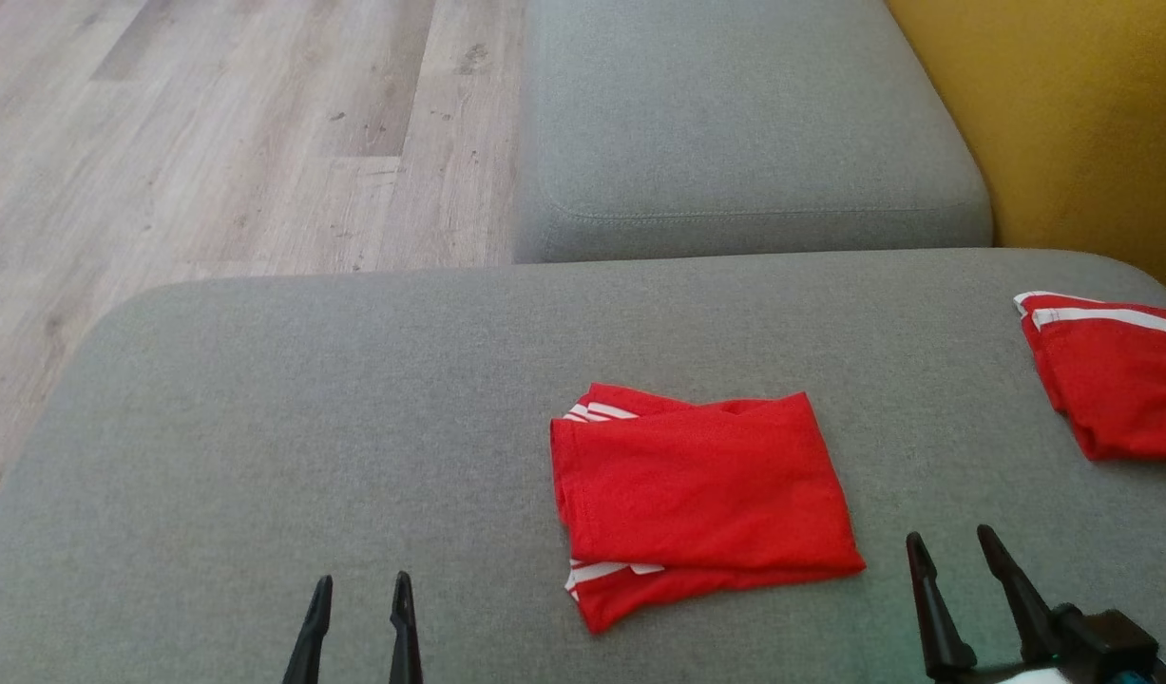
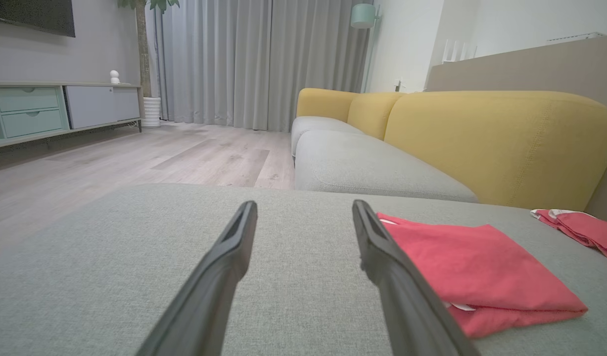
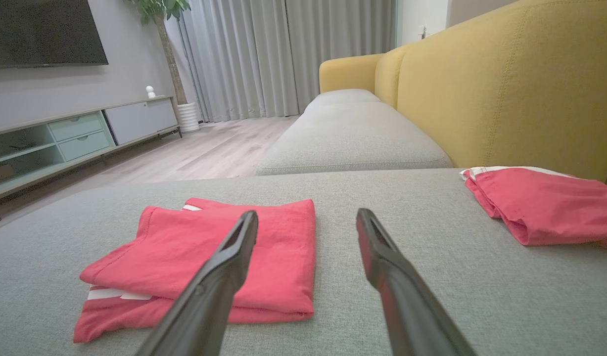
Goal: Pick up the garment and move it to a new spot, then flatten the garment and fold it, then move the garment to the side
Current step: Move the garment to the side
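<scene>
The garment (image 1: 701, 494) is bright red and folded into a roughly rectangular, layered packet. Its top face is smooth. White stripes peek out at its far left corner and again along its near left edge, where a lower layer sticks out past the top fold. It lies flat on the grey sofa seat (image 1: 259, 427), a little right of the middle and towards the near edge.

The left tool (image 1: 364, 578) hovers at the near edge, left of the garment and apart from it, its fingers spread wide with nothing between them. The right tool (image 1: 950, 533) is just right of the garment's near right corner, also wide and empty.

A second red garment (image 1: 1110, 380) with white stripes lies at the seat's far right, beside the yellow backrest (image 1: 1067, 114).
</scene>
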